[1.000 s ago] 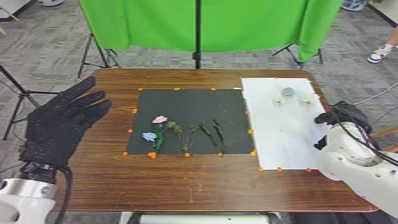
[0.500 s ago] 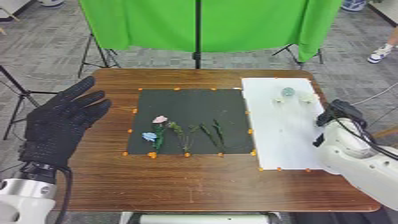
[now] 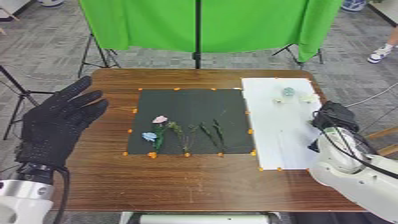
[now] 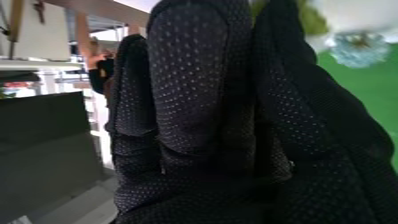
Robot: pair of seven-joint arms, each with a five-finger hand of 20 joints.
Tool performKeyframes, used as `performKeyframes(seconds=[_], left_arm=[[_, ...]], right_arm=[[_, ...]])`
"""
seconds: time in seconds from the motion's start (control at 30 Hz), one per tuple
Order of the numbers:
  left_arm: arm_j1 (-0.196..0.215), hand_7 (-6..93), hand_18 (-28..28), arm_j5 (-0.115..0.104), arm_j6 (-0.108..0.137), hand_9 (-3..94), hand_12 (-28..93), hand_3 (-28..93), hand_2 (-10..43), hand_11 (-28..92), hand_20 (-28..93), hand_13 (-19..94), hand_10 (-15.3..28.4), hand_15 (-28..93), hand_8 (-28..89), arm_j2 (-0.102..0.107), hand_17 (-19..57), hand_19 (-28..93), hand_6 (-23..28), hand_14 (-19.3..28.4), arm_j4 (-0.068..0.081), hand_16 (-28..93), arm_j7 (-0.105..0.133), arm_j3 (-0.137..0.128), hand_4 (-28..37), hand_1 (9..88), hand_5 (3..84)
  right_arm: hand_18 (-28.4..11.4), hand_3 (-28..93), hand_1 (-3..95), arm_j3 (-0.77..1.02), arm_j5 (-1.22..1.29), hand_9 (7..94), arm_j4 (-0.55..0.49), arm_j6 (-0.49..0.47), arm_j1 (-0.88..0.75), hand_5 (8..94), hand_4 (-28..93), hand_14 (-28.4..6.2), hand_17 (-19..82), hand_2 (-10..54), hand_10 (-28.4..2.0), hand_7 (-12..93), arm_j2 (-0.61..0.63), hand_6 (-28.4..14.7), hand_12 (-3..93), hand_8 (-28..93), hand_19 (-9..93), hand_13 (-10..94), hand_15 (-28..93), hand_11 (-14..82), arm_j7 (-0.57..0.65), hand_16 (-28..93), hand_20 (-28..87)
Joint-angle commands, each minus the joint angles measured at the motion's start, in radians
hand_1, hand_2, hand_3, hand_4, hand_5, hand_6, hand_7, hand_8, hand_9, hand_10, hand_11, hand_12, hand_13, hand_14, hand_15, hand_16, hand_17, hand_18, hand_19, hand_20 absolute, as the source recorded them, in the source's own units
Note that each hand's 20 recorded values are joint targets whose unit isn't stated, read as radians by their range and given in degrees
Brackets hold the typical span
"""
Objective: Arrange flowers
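Holding left hand [image 3: 55, 120] raised beside table [image 3: 222, 187], with straight, parted fingers, and right hand [image 3: 335, 117] at white board's [image 3: 286, 132] edge, with straight fingers together; with pink flower [image 3: 160, 119] on black mat [image 3: 182, 104], pointing stem-first toward robot.

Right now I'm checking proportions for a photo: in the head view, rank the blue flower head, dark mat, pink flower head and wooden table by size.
Largest to smallest:
1. Wooden table
2. Dark mat
3. Pink flower head and blue flower head: too alike to rank.
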Motion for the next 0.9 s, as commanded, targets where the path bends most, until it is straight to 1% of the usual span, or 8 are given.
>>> performKeyframes(seconds=[0.03,0.17,0.3,0.43,0.5,0.57,0.73,0.9], left_arm=[[0.016,15.1,28.4,0.001,-0.004,32.2,11,76,7.2,27,5,24,21.8,50,-10,0.013,-9.6,60,10.4,28.4,-0.013,-9,0.004,-0.010,-22.3,23.6,36.7],[0.014,15.2,28.4,0.008,-0.011,32.2,11,76,7.3,27,5,24,21.8,50,-10,0.015,-9.5,60,10.4,28.4,-0.021,-9,0.001,-0.014,-22.3,23.6,36.7],[0.000,15.1,28.4,0.009,-0.015,32.2,11,76,7.3,27,5,24,21.9,50,-10,0.025,-9.5,60,10.5,28.4,-0.021,-9,-0.005,-0.016,-22.3,23.6,36.8],[-0.019,15.0,28.4,0.004,-0.011,32.1,11,76,7.3,26,5,24,21.9,50,-10,0.036,-9.5,60,10.5,28.4,-0.016,-9,-0.008,-0.010,-22.3,23.7,36.7],[-0.012,15.0,28.4,0.002,-0.013,32.1,11,76,7.3,26,5,24,21.9,50,-10,0.040,-9.5,60,10.5,28.4,-0.015,-9,0.000,-0.014,-22.3,23.7,36.7],[-0.027,15.0,28.4,0.001,-0.013,32.1,11,76,7.3,26,5,24,21.9,50,-10,0.039,-9.5,60,10.5,28.4,-0.010,-9,-0.009,-0.007,-22.3,23.6,36.7],[-0.062,15.2,28.4,0.002,-0.027,32.1,11,76,7.3,26,5,24,21.9,50,-10,0.047,-9.4,60,10.4,28.4,0.002,-9,-0.021,0.003,-22.4,23.6,36.6],[-0.065,15.1,28.4,0.006,-0.044,32.1,11,76,7.3,26,4,24,21.9,50,-10,0.049,-9.4,60,10.4,28.4,0.008,-9,-0.017,-0.003,-22.4,23.6,36.6]], right_arm=[[-15.6,61,58.5,-0.055,-0.098,93.7,-0.100,0.084,0.087,87.9,-28,-2.2,44,-9.5,-4.8,14,0.001,5.0,24.7,2,93,89,48,15.7,-0.024,22,-8],[-15.7,62,57.8,-0.117,-0.112,93.7,-0.149,0.103,0.170,88.0,-28,-2.2,44,-9.5,-4.9,14,-0.028,4.7,24.5,2,93,89,49,16.2,-0.055,22,-7],[-15.8,63,57.1,-0.214,-0.106,93.7,-0.169,0.117,0.271,88.3,-28,-2.3,44,-9.5,-5.1,14,-0.100,4.5,24.2,2,93,89,49,16.9,-0.093,22,-6],[-15.8,65,56.0,-0.315,-0.079,93.7,-0.154,0.121,0.369,88.3,-28,-2.3,43,-9.5,-5.2,14,-0.213,4.4,24.2,3,93,89,50,17.2,-0.126,22,-5],[-15.8,66,55.8,-0.354,-0.070,93.7,-0.137,0.119,0.406,88.4,-28,-2.3,43,-9.5,-5.2,14,-0.280,4.4,24.0,3,93,89,50,17.4,-0.141,22,-4],[-15.8,66,55.6,-0.397,-0.055,93.7,-0.112,0.123,0.448,88.4,-28,-2.4,43,-9.5,-5.2,14,-0.347,4.4,23.9,3,93,89,50,17.7,-0.156,22,-4],[-15.9,66,55.2,-0.463,-0.030,93.7,-0.072,0.109,0.504,88.4,-28,-2.3,42,-9.5,-5.2,14,-0.463,4.5,23.8,3,93,89,50,17.9,-0.173,22,-3],[-15.9,67,54.8,-0.518,0.002,93.7,-0.033,0.113,0.535,88.4,-28,-2.3,42,-9.5,-5.2,14,-0.541,4.5,23.8,3,93,89,51,18.0,-0.178,22,-2]])
